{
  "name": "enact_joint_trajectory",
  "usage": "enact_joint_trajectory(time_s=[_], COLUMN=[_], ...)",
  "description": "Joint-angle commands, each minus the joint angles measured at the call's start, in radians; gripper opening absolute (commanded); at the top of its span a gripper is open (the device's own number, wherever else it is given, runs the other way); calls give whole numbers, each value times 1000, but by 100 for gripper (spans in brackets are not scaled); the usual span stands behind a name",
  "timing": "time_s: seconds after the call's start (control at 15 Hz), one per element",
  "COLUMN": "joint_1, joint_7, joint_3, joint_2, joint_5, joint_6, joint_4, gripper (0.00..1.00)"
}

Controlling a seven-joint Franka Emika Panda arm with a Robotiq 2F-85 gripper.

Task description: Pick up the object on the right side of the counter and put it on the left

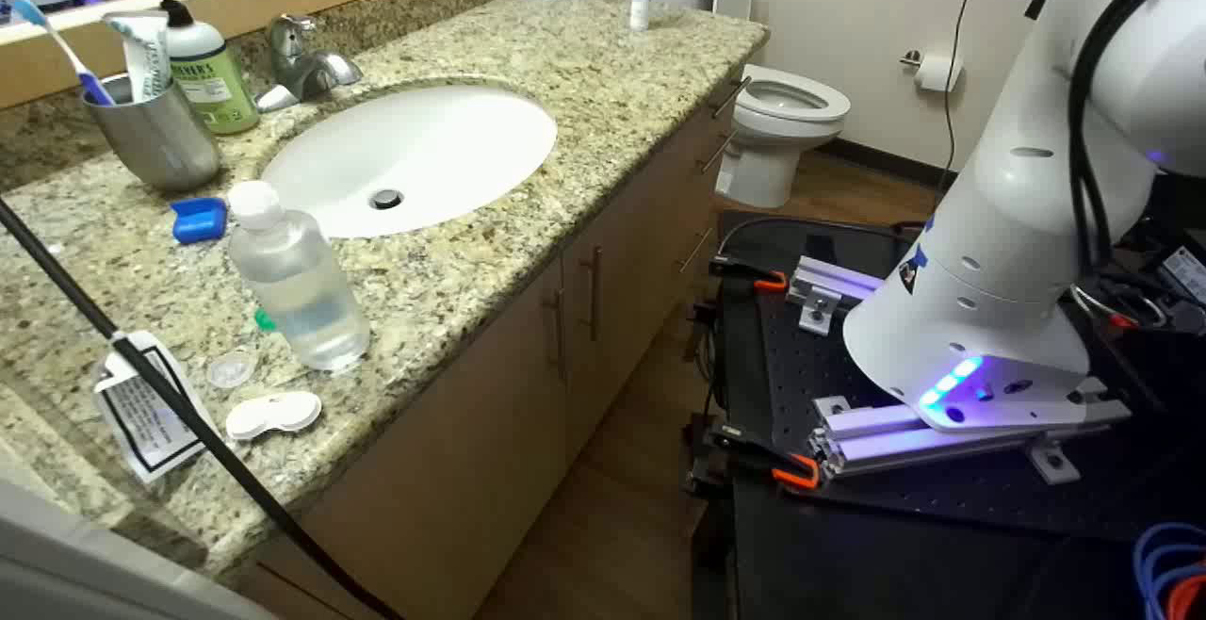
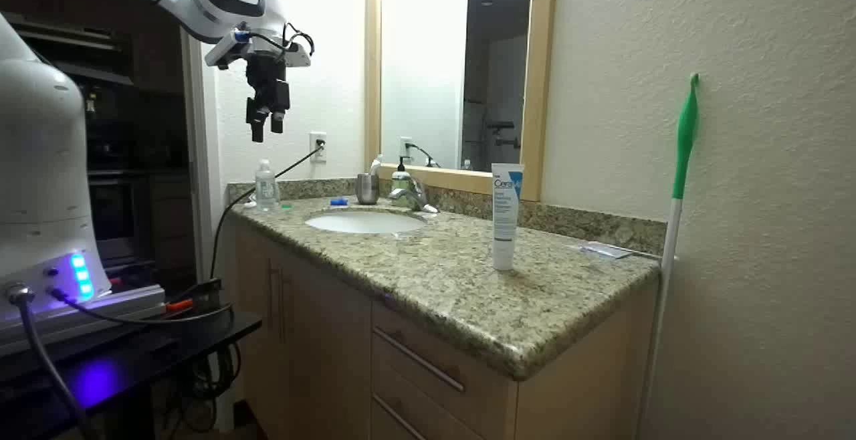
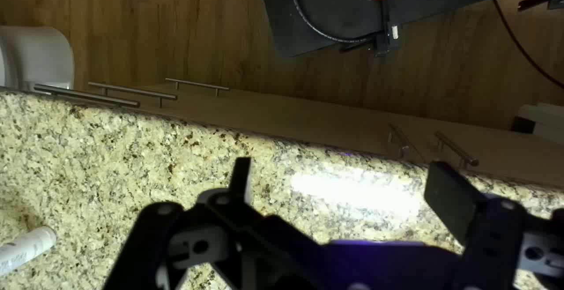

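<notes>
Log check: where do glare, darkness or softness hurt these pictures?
Wrist view: glare burns out a strip of the counter near its front edge, and the jaws look almost black. In an exterior view: the doorway is murky, violet light spills on the black table, and fine print on the white tube is soft.

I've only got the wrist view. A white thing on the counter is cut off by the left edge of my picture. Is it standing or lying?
Observer: Standing. In an exterior view it is a tube, upright on the counter.
Operator: Good. And is anything tall at the counter's left end, where it has to go?
Observer: Yes, in both exterior views a clear bottle stands there, across the sink from the tube.
</notes>
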Motion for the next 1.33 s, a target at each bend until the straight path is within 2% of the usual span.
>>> enact_joint_trajectory(time_s=[0.0, 0.33, 0.47, 0.6, 0.67, 0.8, 0.93, 1.0, 1.13, 1.27], joint_1=[9, -25, -35, -39, -50, -57, -58, -54, -48, -55], joint_7=[3, -17, -19, -35, -15, -29, -28, 32, 114, 133], joint_3=[-7, -177, -258, -315, -261, -294, -296, -289, -305, -327], joint_2=[0, 182, 283, 344, 252, 317, 338, 394, 500, 613], joint_5=[-4, 154, 228, 340, 270, 320, 328, 346, 451, 580], joint_6=[-3, 5, 46, -12, 26, 21, 17, 47, 86, 108], joint_4=[2, 291, 391, 472, 382, 438, 453, 485, 580, 703], gripper=[100, 100, 100, 100, 100, 100, 100, 100, 100, 100])
